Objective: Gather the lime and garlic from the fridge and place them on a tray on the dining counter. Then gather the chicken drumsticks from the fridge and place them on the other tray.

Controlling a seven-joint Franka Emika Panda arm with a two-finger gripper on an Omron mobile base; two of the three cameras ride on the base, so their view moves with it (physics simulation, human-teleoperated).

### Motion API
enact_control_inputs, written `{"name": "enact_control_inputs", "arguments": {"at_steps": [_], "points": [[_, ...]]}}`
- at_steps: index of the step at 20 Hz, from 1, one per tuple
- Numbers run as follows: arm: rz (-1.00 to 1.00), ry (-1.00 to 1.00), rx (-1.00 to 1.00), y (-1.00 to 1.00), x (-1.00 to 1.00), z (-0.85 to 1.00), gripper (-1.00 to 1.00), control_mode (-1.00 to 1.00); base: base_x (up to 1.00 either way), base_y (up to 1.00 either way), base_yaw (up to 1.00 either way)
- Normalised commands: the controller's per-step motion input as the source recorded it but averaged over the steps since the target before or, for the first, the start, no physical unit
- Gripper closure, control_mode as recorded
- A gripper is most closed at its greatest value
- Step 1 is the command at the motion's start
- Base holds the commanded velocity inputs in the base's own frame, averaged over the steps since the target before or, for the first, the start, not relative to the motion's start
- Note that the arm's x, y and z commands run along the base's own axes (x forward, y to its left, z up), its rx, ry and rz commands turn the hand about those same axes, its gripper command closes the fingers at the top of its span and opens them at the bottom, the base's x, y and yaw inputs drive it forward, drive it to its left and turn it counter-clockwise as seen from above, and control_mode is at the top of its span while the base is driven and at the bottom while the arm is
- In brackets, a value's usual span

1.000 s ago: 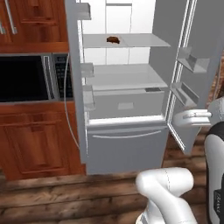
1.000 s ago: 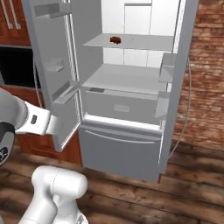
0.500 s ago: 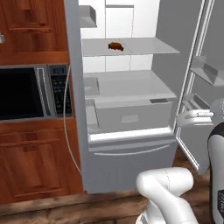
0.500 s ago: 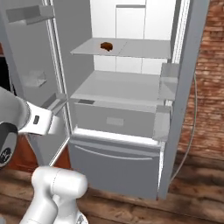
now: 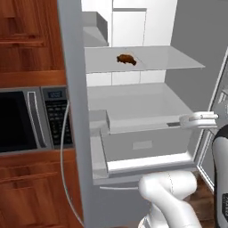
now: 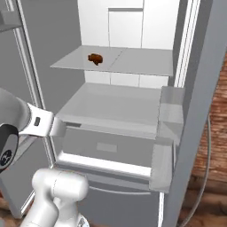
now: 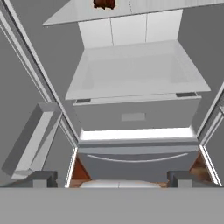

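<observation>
The fridge (image 5: 71,89) stands open in front of me, white inside with glass shelves. One reddish-brown chicken drumstick (image 5: 126,59) lies alone on the upper shelf, seen also from the right (image 6: 95,58) and at the top edge of the hand view (image 7: 104,3). My gripper (image 7: 112,179) is open with nothing between its fingers. It hangs high in front of the open fridge, still short of the drumstick. The lime, the garlic, the trays and the dining counter are out of view.
The fridge's doors stand wide on both sides, with door bins (image 6: 170,111) (image 7: 30,140) jutting inward. A microwave (image 5: 26,120) set in wooden cabinets (image 5: 26,35) is to the left. A brick wall (image 6: 219,133) stands to the right.
The base has driven up close to the fridge, so the fridge now looms much larger in both base views. The drumstick has not moved on its shelf. The gripper stays open.
</observation>
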Motion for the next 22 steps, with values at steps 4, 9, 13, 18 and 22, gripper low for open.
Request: {"name": "enact_control_inputs", "arguments": {"at_steps": [4,9,13,18,22], "points": [[0.0,0.0,0.0,0.0,0.0,0.0,-1.0,1.0,0.94,-0.15,0.0],[0.0,0.0,0.0,0.0,0.0,0.0,-1.0,1.0,0.97,-0.04,0.0],[0.0,0.0,0.0,0.0,0.0,0.0,-1.0,1.0,0.85,0.0,0.0],[0.0,0.0,0.0,0.0,0.0,0.0,-1.0,1.0,0.58,-0.08,0.07],[0.0,0.0,0.0,0.0,0.0,0.0,-1.0,1.0,0.47,-0.01,0.2]]}}
